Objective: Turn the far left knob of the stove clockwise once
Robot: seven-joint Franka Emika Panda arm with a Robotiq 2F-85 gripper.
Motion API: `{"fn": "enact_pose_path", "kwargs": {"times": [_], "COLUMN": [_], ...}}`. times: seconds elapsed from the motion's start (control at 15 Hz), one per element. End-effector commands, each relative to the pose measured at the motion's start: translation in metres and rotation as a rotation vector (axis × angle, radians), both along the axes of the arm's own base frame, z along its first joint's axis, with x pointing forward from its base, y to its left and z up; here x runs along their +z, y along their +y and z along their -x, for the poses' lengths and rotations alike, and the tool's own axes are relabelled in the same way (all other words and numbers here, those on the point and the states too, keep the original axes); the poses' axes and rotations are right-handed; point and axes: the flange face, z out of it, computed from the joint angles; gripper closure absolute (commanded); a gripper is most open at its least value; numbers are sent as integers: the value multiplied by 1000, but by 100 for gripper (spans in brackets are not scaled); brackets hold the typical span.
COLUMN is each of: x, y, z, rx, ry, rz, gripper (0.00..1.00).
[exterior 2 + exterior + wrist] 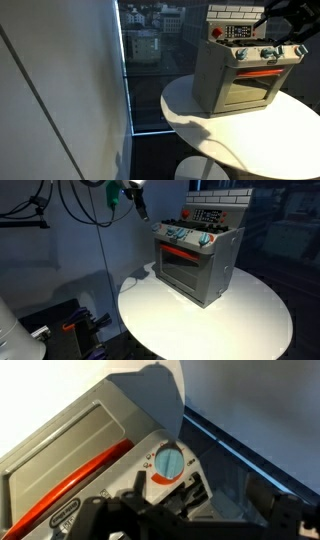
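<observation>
A grey toy stove (196,270) with a red oven handle stands on the round white table (240,325); it also shows in the other exterior view (235,85). A row of blue knobs runs along its front panel, with the end knob (163,233) nearest my gripper. In the wrist view one blue knob (168,463) with an orange ring lies just ahead of the fingers. My gripper (142,207) hangs in the air above and beside the stove's knob end, apart from it. It also shows in an exterior view (290,15). In the wrist view my gripper (190,512) is open and empty.
The stove has a brick-patterned back panel (220,197). A window with a dark frame (145,60) is beside the table. Cables (85,205) hang behind the arm, and dark equipment (65,325) sits low beside the table edge.
</observation>
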Motion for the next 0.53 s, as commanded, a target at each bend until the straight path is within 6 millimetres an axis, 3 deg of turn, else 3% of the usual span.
{"fn": "enact_pose_path", "kwargs": {"times": [0.0, 0.47], "x": [7, 12], "y": [-8, -20], "z": [14, 33], "rx": [73, 196], "ry": [50, 218], "rz": [38, 161], "gripper": [0, 0]}}
